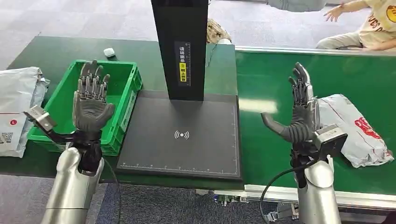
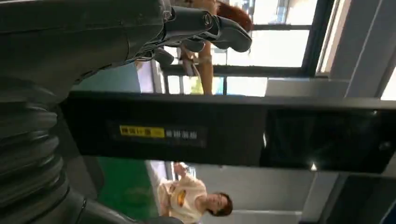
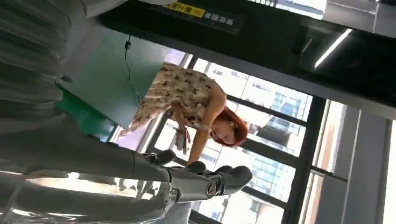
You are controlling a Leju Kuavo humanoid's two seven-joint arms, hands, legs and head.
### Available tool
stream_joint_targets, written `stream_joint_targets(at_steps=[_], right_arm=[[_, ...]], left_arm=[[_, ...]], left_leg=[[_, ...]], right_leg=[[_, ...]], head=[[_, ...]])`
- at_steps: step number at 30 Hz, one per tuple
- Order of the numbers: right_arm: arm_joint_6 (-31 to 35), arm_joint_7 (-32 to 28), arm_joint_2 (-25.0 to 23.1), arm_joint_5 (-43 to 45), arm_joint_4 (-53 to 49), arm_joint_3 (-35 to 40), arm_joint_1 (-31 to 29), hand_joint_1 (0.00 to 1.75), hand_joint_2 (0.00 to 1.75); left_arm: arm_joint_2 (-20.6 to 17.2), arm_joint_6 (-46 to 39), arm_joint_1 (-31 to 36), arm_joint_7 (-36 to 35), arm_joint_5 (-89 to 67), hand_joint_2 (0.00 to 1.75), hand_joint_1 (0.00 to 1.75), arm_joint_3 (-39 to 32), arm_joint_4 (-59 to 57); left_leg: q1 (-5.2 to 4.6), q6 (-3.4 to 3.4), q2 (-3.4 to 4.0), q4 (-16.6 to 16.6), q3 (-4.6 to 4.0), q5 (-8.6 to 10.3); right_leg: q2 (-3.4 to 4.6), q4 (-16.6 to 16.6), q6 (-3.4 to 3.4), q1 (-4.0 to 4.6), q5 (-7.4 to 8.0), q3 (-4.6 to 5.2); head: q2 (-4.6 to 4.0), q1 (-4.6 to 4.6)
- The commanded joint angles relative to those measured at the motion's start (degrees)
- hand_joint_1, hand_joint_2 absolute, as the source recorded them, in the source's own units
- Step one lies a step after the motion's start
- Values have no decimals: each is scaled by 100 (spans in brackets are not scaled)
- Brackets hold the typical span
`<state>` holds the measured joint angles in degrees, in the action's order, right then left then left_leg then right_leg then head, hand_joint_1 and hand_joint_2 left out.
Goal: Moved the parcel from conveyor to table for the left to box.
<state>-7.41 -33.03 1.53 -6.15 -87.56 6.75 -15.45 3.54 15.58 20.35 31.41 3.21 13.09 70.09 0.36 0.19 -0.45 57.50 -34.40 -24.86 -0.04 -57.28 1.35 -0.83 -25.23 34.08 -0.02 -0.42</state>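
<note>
Meanwhile both hands, left hand [image 1: 92, 105] and right hand [image 1: 301, 109], hold nothing, fingers [image 1: 93, 77] spread, parcel [image 1: 355, 128] beside the right.

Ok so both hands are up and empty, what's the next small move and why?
Probably swing the right robot hand out and down onto the grey parcel. That hand is open, raised beside the parcel without touching it, and the parcel lies on the green conveyor, not on the black pad.
</note>
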Motion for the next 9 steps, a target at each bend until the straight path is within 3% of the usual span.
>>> stream_joint_targets(at_steps=[1, 4, 9], right_arm=[[94, 882, -265, 48, 1322, 402, 333, 0, 175], [65, 898, -416, 43, 1699, 334, 595, 0, 175], [-211, 843, -553, 126, 1932, 200, 535, 0, 175]], left_arm=[[28, 116, -390, -133, 79, 175, 0, 654, -421], [184, -1, -640, -41, 72, 175, 0, 593, -589], [339, 187, -873, -60, 356, 175, 0, 337, -702]], left_leg=[[5, -4, 9, -28, 48, -3], [7, -4, 6, -42, 67, -4], [2, -3, 16, -27, 51, -13]], right_leg=[[6, 30, -9, 7, 0, -48], [2, 44, -10, 9, -1, -67], [12, 26, -10, 3, -9, -46]], head=[[0, 4], [0, 7], [0, 2]])
